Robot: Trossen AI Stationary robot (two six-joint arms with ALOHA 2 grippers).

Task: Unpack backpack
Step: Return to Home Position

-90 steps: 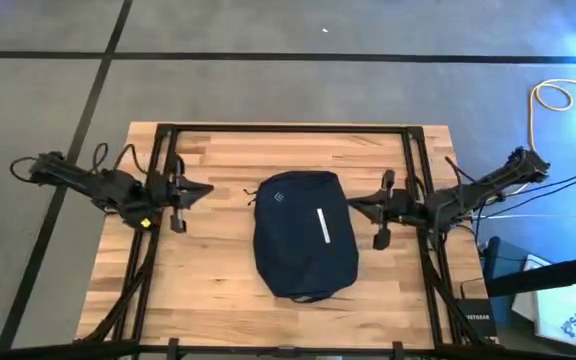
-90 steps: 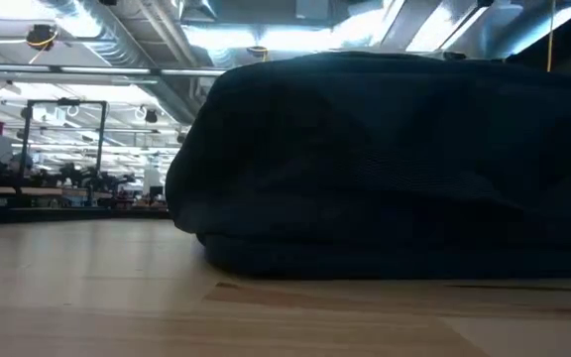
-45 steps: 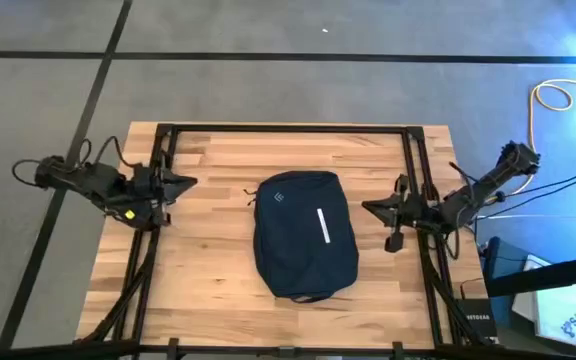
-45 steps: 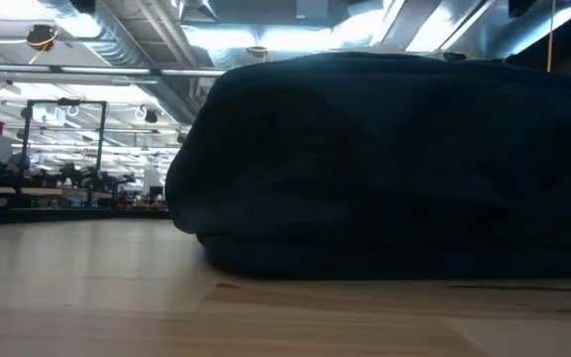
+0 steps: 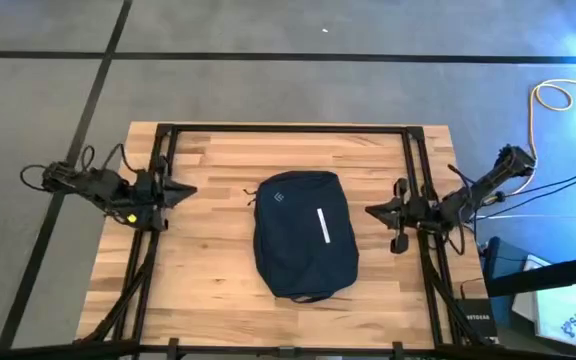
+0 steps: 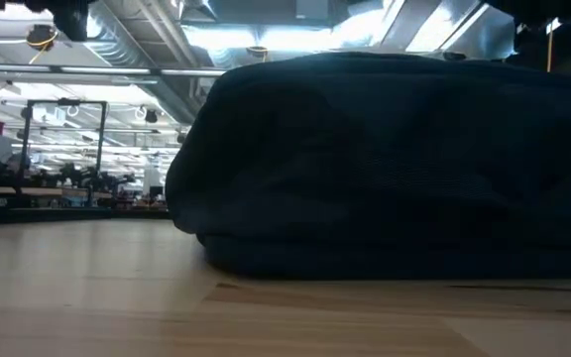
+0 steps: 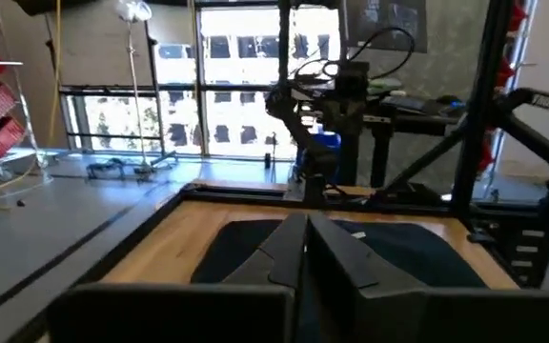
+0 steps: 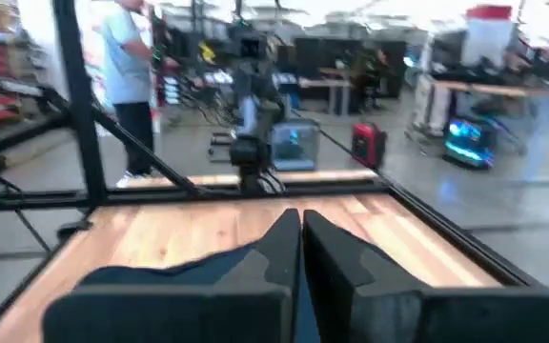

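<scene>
backpack (image 5: 305,235) lies flat mid-tabletop (image 5: 208,285), logo and white stripe up, looks closed; it fills most of the low view

left hand (image 5: 178,190) sits at the left edge of the tabletop, pointing in at the backpack and well apart from it. Left wrist view: fingers (image 7: 279,257) pressed together, nothing between them, so clenched and empty

right hand (image 5: 373,212) sits at the right edge, nearer the backpack but not touching. Right wrist view: fingers (image 8: 279,252) also pressed together, so clenched and empty

a person (image 8: 127,71) stands in the room beyond the tabletop, nowhere near the arms

step in hand, as a judgement: both arms parking at their sides, not working the bag. Neither hand is on the fabric or any zip

next move: probably just finishing the fold to rest, low risk since both hands are clear of the backpack. If unpacking is really wanted, one hand must release, come in over the bag and find the zip pull, while the other pins the soft fabric so it doesn't drag. The zip pull can't be made out from these views
</scene>
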